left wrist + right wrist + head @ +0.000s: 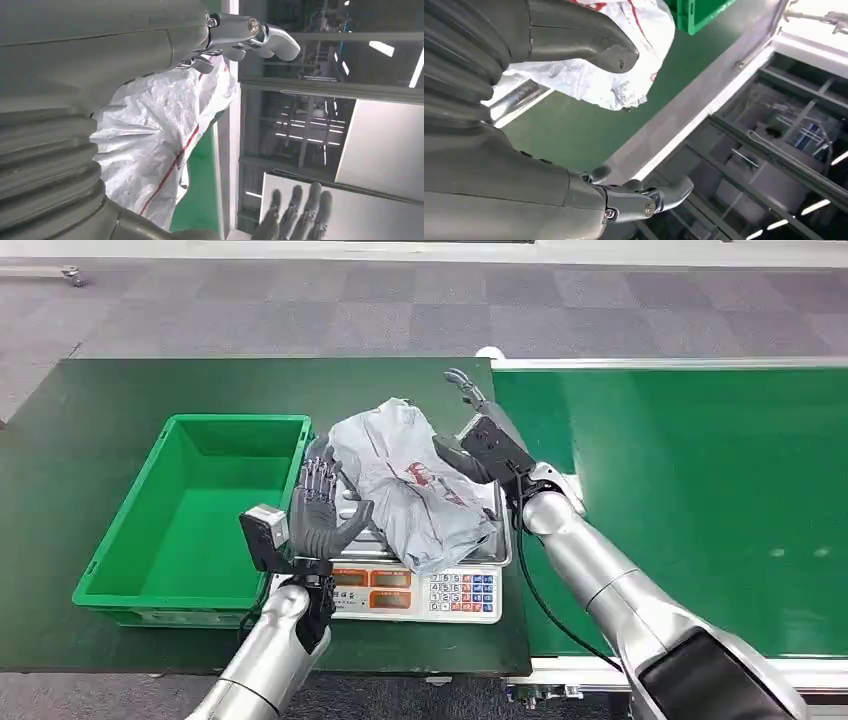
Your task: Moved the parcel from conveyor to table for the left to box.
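One parcel (415, 485) on one scale (440, 590) at bench's (100, 400) right edge | right hand (478, 445) touching it, grip unclear | left hand (322, 510) open, just beside | one green bin (190, 520) left.

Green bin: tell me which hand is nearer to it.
Left. The left hand hovers just beside the bin, at its right wall and open. The right hand is beyond the parcel, at its far side by the conveyor.
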`<control>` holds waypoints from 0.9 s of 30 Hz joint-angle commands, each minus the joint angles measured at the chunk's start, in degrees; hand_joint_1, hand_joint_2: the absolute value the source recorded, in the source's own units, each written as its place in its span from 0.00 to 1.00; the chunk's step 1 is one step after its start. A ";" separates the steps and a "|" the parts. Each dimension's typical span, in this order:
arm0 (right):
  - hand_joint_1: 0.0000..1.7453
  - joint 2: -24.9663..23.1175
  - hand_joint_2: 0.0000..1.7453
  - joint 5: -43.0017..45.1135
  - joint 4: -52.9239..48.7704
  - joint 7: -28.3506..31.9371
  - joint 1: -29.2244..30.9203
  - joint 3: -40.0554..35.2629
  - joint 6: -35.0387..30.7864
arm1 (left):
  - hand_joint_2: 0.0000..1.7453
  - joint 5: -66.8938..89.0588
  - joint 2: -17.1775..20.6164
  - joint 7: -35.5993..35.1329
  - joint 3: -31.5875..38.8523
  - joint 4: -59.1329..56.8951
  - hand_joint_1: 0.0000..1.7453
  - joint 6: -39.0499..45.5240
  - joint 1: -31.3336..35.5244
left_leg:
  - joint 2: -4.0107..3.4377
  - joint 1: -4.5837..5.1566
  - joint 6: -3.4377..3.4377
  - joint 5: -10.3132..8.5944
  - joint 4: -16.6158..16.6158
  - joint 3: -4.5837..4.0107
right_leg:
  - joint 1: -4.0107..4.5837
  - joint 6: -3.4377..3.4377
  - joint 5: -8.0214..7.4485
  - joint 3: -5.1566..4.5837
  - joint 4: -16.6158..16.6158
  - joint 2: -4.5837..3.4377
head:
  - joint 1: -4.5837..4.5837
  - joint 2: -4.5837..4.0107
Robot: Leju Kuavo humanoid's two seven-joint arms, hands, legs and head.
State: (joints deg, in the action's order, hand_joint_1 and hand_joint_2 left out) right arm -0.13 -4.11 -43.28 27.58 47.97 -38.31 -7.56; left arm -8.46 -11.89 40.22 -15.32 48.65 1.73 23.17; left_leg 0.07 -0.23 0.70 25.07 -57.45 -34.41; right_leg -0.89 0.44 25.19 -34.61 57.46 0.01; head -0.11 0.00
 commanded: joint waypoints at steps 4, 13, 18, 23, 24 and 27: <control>0.00 2.66 1.00 2.02 -2.65 3.09 -2.28 4.83 -3.43 | 1.00 -0.12 1.76 -0.22 -1.53 -2.49 0.00 -0.58 1.65 | 0.06 -0.07 0.00 -0.02 0.16 0.20 | 0.09 -0.07 -0.02 0.26 -0.22 0.08 | -0.02 0.00; 0.00 9.08 1.00 6.18 -22.76 11.89 -22.86 27.61 -20.77 | 1.00 -0.42 2.02 -0.22 -0.37 -2.12 0.00 -1.38 1.90 | 0.51 -0.09 -0.03 -0.02 0.15 0.15 | 0.10 -0.02 0.07 0.39 -0.30 0.53 | 0.02 0.00; 0.00 9.30 1.00 4.85 -24.52 12.42 -25.42 29.61 -22.55 | 1.00 -0.35 2.07 -0.22 -0.35 -1.98 0.00 -1.22 1.74 | 0.42 -0.03 -0.09 0.10 0.06 0.05 | 0.05 0.02 0.12 0.30 -0.23 0.47 | 0.02 0.00; 0.00 8.85 1.00 3.93 -27.35 10.22 -35.62 37.83 -24.52 | 1.00 0.08 2.50 -0.22 0.39 -0.50 0.00 -0.47 0.35 | 0.44 -0.03 -0.04 0.10 0.09 0.04 | 0.03 0.01 0.12 0.24 -0.24 0.48 | 0.00 0.00; 0.00 8.65 1.00 3.72 -25.81 10.44 -36.50 38.65 -23.14 | 1.00 0.25 2.70 -0.22 0.54 -0.13 0.00 -0.48 0.01 | 0.59 -0.06 -0.03 0.08 0.18 0.17 | 0.08 -0.01 0.14 0.40 -0.37 0.60 | -0.02 0.00; 0.00 7.47 1.00 4.03 -21.63 10.47 -38.57 41.19 -17.54 | 1.00 1.01 2.99 -0.22 0.75 0.20 0.00 -0.42 -0.48 | 0.46 -0.05 -0.05 0.14 0.15 0.16 | 0.12 0.01 0.17 0.44 -0.34 0.54 | 0.02 0.00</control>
State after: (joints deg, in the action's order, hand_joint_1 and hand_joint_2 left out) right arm 8.79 -0.20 -68.83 38.01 16.96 -7.27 -32.02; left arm -8.48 -10.51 40.26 -15.34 48.96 1.16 22.78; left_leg 0.37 -0.22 0.64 25.18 -57.45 -34.52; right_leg -0.86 0.49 25.30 -34.53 57.32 0.40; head -0.09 0.00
